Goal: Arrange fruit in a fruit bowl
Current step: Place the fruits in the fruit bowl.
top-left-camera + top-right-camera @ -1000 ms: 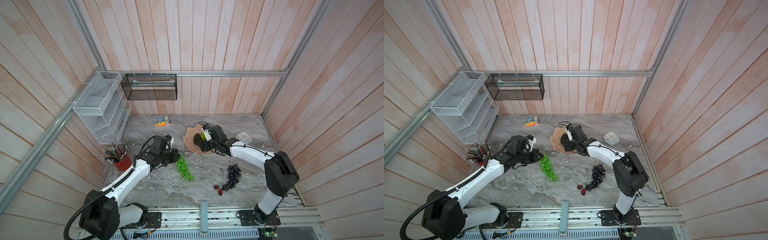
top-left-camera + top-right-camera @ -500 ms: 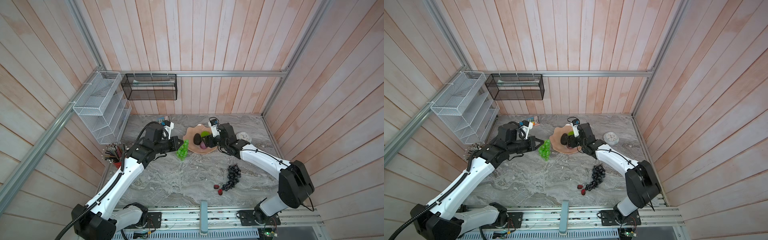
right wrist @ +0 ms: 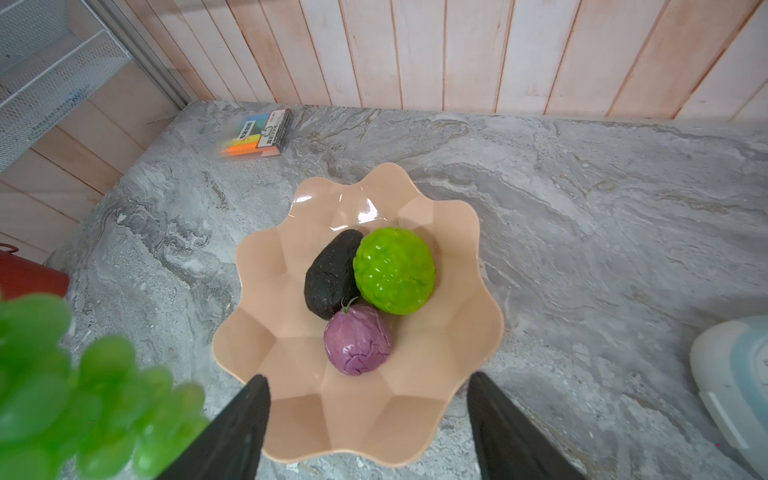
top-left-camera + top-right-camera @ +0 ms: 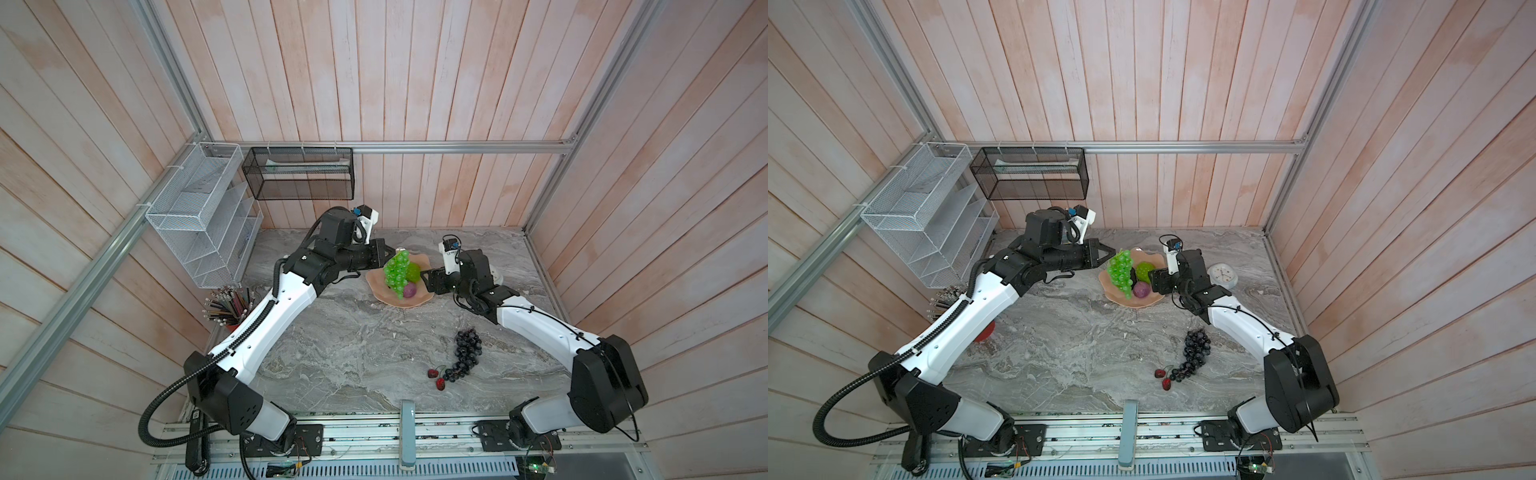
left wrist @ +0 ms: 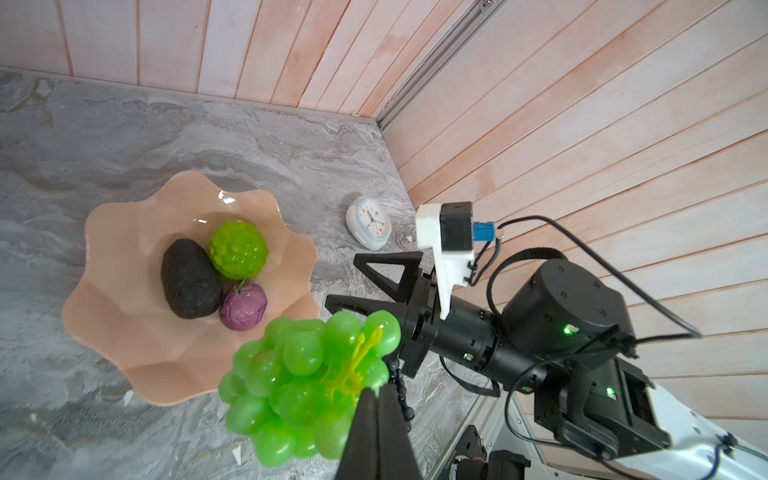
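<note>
The peach-pink fruit bowl (image 4: 386,297) (image 3: 457,332) holds a dark avocado (image 3: 328,274), a bumpy lime-green ball (image 3: 394,270) and a small purple ball (image 3: 357,340). My left gripper (image 4: 392,251) (image 5: 376,395) is shut on the stem of the green grape bunch (image 4: 397,272) (image 5: 291,374), which hangs over the bowl's left side. At the bowl's right rim my right gripper (image 4: 424,278) (image 3: 369,376) stands open and empty. The dark purple grape bunch (image 4: 467,353) and red cherries (image 4: 436,376) lie on the table near the front right.
A small white clock (image 4: 494,274) sits right of the bowl, behind the right wrist. A red cup of pencils (image 4: 230,307) stands at the left edge under a white wire rack (image 4: 203,216). A black mesh basket (image 4: 297,178) hangs on the back wall. A sticky-note pack (image 3: 259,135) lies at back left.
The left arm has lifted the green grapes off the table and carried them back and right to above the bowl. The right gripper has drawn back out of the bowl to its right rim.
</note>
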`<action>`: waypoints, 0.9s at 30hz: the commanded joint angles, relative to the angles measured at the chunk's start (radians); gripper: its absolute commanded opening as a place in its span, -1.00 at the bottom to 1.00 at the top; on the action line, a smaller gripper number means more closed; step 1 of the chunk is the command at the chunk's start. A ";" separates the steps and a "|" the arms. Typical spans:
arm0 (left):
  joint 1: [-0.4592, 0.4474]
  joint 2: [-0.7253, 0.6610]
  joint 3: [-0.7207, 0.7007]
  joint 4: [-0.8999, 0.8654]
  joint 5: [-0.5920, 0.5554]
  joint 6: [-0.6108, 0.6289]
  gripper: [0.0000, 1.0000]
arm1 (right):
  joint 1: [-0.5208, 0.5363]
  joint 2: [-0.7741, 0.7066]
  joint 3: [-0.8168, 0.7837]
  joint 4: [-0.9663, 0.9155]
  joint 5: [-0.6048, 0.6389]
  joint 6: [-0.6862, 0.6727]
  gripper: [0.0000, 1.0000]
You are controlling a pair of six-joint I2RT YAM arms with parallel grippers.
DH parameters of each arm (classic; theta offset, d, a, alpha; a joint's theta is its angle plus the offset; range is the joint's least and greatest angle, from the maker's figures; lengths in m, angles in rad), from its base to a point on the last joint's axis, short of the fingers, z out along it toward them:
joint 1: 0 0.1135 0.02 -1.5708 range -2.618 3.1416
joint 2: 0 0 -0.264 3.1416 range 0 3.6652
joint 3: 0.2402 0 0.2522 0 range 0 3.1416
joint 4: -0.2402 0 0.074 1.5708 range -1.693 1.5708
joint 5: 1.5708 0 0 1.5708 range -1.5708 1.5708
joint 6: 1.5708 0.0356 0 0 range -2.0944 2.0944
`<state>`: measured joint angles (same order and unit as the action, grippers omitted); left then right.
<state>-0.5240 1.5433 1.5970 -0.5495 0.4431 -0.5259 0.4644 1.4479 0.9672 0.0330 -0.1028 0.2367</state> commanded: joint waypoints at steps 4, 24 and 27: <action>-0.007 0.106 0.083 0.106 0.066 0.018 -1.00 | -0.018 -0.047 -0.053 0.017 -0.003 0.004 0.51; -0.031 0.224 0.003 0.287 0.112 -0.043 -1.00 | -0.040 -0.109 -0.120 -0.002 0.011 -0.014 0.40; -0.031 0.226 -0.014 0.304 0.120 -0.050 -1.00 | -0.039 -0.107 -0.127 -0.006 0.003 -0.004 0.40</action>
<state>-0.5564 1.7641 1.5963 -0.3183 0.5423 -0.5690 0.4290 1.3499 0.8513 0.0292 -0.1020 0.2329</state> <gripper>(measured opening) 0.043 0.701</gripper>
